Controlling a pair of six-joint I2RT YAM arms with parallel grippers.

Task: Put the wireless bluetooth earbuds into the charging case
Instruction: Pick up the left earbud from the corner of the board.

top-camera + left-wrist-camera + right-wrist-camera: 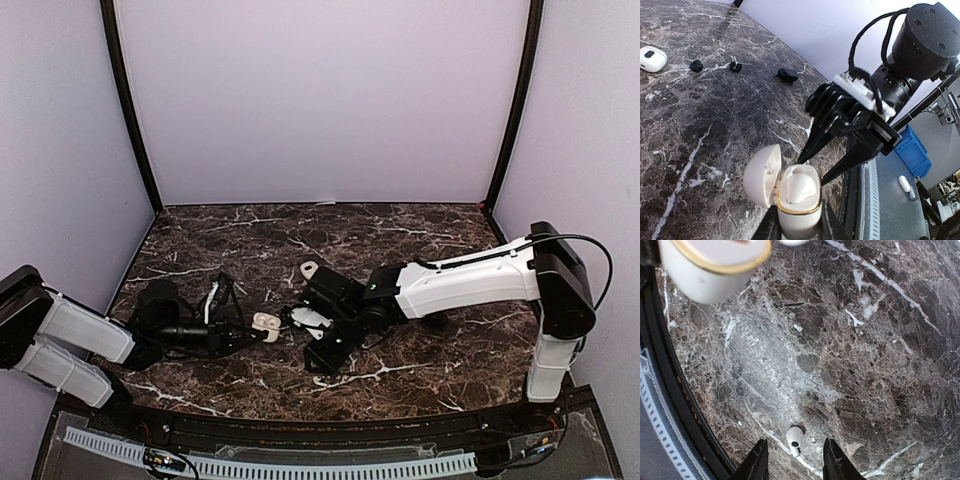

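1. An open, cream-white, pebble-shaped plastic charging case point(797, 205) with a gold rim is clenched at its base by the left gripper point(797, 227). Its lid is tipped back toward 9 o'clock.
2. One glossy white earbud point(801, 184) is seated in the case, rounded head up.
3. A loose white short-stemmed earbud point(794, 436) lies on the dark brown, white-veined marble-look table point(880, 365), at 6 o'clock in the right wrist view. A dark spot is noted on its stem.
4. The right gripper point(812, 171) is released. Its black fingers point(760, 460) stand apart on either side of the loose earbud, and no contact is seen.
5. From above, the case sits just beside the right gripper, at its 9 o'clock.
6. Two black roundish buds point(696, 65) are recorded at 10 o'clock in the left wrist view, near a closed white case point(651, 58).
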